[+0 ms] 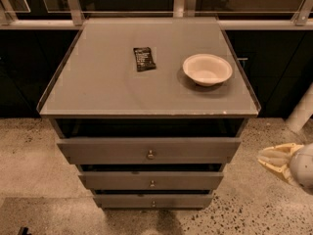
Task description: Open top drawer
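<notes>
The top drawer [107,151] is the widest grey front of the cabinet, just under the tabletop, with a small round metal knob [150,154] at its centre. A dark gap shows above the front, and none of the drawer's inside is visible. My gripper [266,158] is at the right edge of the view, over the floor and level with the top drawer. It is well to the right of the cabinet and touches nothing. Its pale fingers [279,156] lie together, empty, pointing left.
Two narrower drawer fronts [151,181] [152,200] sit below. On the grey tabletop [98,82] lie a dark packet [144,58] and a white bowl [207,69]. Dark cabinets stand behind, speckled floor [34,180] lies around, and a pale post [302,110] stands at the right.
</notes>
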Controlling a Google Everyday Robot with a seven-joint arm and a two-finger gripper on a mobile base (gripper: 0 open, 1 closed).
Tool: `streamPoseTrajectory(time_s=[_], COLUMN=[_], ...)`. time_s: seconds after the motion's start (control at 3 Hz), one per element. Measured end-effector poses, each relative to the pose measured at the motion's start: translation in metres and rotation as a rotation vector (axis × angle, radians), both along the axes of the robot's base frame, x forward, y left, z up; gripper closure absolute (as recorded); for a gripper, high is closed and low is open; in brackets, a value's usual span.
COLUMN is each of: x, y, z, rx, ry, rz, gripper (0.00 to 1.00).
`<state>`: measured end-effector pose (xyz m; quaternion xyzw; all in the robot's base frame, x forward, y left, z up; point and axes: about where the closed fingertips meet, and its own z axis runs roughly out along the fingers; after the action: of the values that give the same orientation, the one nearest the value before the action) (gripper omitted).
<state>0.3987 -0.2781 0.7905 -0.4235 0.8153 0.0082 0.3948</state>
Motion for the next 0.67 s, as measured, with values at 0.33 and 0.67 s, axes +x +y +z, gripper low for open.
streamPoseTrajectory(time_s=[0.33,0.67], x=[0.009,0.03], y=[-0.002,0.008], z=[-0.032,-0.055], rx=[0.04,0.084], ry=[-0.014,-0.017], rz=[-0.039,-0.025], gripper=[1.0,1.0])
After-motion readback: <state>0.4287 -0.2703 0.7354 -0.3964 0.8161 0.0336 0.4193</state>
